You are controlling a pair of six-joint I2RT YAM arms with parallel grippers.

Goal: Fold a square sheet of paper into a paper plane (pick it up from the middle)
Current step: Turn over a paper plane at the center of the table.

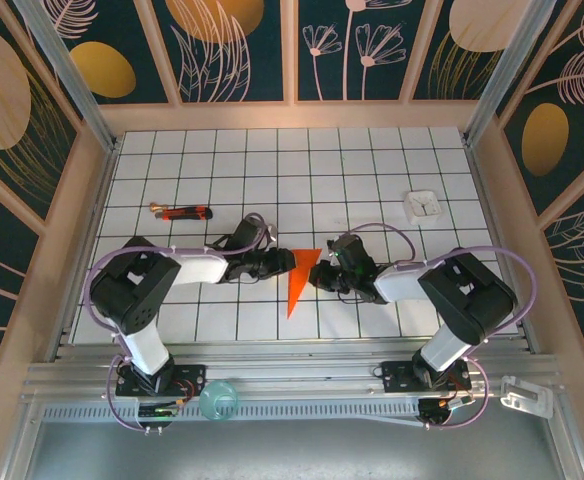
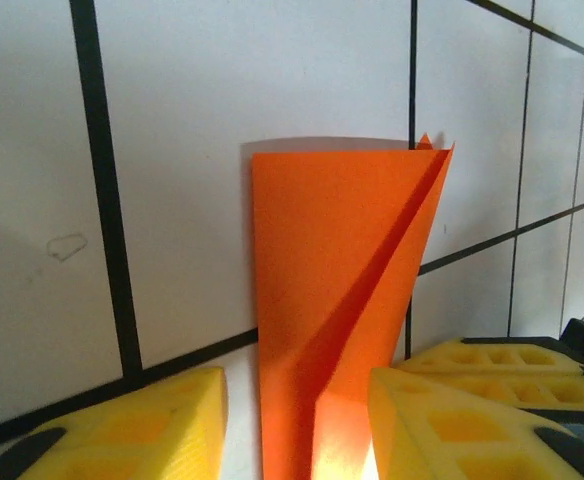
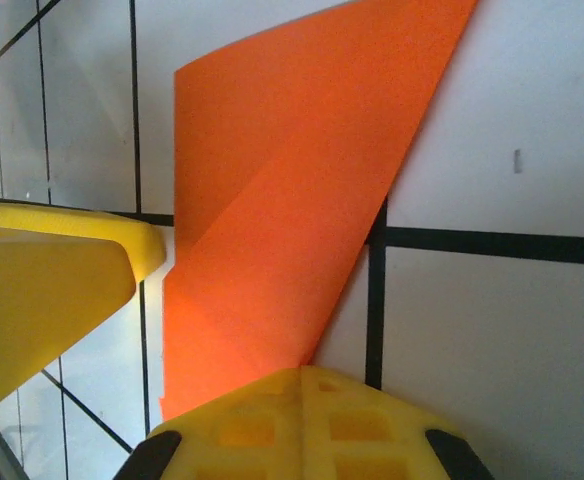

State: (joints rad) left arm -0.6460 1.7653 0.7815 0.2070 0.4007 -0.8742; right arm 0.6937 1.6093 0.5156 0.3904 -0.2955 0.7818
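Left gripper (image 2: 297, 400) stands partly open, the paper plane (image 2: 342, 280) rising through its jaws, with a gap on the plane's 9 o'clock side. Right gripper (image 3: 302, 385) is closed, tips on the plane's edge. Whether it pinches, I cannot tell. Seen from above, the plane lies between both grippers, nose toward 7 o'clock.

Robot lab test cell: a white gridded table (image 1: 372, 160) boxed in by wood-framed walls (image 1: 232, 45) with flower panels, left arm (image 1: 187, 270) and right arm (image 1: 412, 282) bolted to an aluminium rail (image 1: 292, 380).
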